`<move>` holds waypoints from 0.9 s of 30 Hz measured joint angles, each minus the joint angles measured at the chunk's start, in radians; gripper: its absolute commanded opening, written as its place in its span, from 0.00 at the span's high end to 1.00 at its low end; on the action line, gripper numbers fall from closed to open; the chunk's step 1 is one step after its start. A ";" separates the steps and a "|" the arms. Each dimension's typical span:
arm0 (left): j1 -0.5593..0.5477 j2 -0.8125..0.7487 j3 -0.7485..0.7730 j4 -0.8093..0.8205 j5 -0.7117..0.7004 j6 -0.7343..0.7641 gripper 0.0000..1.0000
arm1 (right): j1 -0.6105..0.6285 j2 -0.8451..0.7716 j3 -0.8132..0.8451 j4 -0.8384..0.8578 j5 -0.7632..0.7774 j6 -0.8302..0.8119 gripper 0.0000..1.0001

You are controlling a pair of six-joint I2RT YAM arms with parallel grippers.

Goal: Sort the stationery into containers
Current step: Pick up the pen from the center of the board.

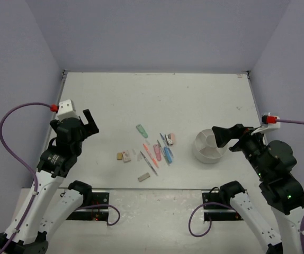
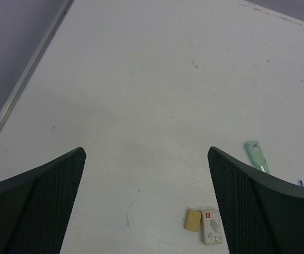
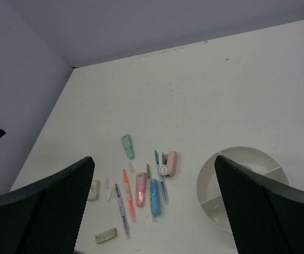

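Lying scattered on the table (image 1: 194, 95) between the arms, the stationery (image 1: 153, 152) sits just left of the cup (image 1: 205, 157). The left gripper (image 1: 91, 123) and right gripper (image 1: 220, 138) both hover wide open, holding nothing, the right one beside the cup.

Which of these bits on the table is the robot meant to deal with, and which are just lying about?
Belongs to the job:
pens
green piece
pink piece
blue piece
tan block
grey block
round white organizer

Not for sorting, just part of the setup:
purple cable
table
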 measured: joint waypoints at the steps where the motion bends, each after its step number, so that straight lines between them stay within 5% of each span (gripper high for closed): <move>1: 0.000 0.000 0.000 0.000 0.000 0.000 0.00 | 0.000 0.001 0.000 0.002 -0.002 0.001 0.01; 8: 0.001 -0.003 0.000 0.000 0.005 -0.006 0.00 | 0.000 0.029 -0.032 0.075 -0.136 0.016 0.01; 13: 0.006 0.000 0.000 0.000 0.009 -0.006 0.00 | 0.035 0.223 -0.012 0.151 -0.289 0.026 0.01; 20: 0.041 0.051 0.000 -0.005 0.009 -0.008 0.00 | 0.499 0.670 0.096 0.148 -0.037 0.029 0.01; 22: 0.042 0.057 0.000 -0.007 0.016 -0.008 0.00 | 0.600 0.797 0.139 0.141 0.032 0.028 0.15; 25: 0.042 0.052 0.000 -0.007 0.027 -0.007 0.00 | 0.666 0.956 0.185 0.130 0.110 0.032 0.56; 27: 0.042 0.050 0.000 -0.006 0.033 -0.007 0.00 | 0.678 1.034 0.193 0.131 0.133 0.037 0.61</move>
